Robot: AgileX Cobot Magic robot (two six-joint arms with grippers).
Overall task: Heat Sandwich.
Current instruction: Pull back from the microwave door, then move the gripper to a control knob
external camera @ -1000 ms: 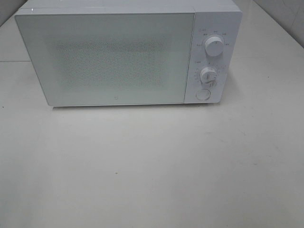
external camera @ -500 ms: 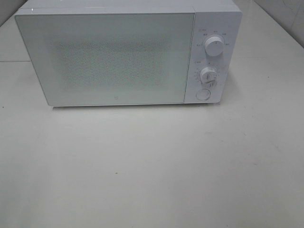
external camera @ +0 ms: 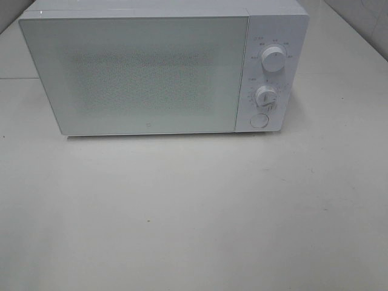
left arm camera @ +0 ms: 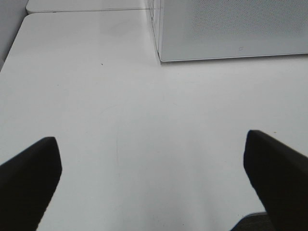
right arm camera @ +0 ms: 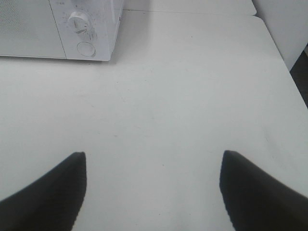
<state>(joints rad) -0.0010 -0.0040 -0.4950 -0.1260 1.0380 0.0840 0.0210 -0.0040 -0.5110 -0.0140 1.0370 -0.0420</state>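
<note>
1. Fingers. The left fingers point(left arm camera: 29, 183) stand spread wide above bare tabletop point(left arm camera: 144, 96) with nothing between them. The right fingers point(right arm camera: 43, 197) are likewise parted and empty.

2. Task item. The sandwich is not visible in any view. It may be inside the microwave point(external camera: 151, 73), but the pale, speckled door point(external camera: 139, 79) is closed and shows nothing of the interior, so this cannot be confirmed.

3. Handling (judgement). Expect a light, soft, easily crushed item whose layers can slide apart. Grip across the two firmer crust edges and close only until contact. Do not pinch the centre of the bread.

4. Surroundings. The microwave stands at the far side of the tabletop, its near left corner ahead of the left fingers. The control panel faces the right fingers: upper knob point(external camera: 274, 60), lower knob point(external camera: 266, 96) and round button point(external camera: 259, 120) below them.

5. Obstructions. The closed door blocks the cavity, and opening it is probably the first step. Nothing lies on the tabletop between the fingers and the microwave.
</note>
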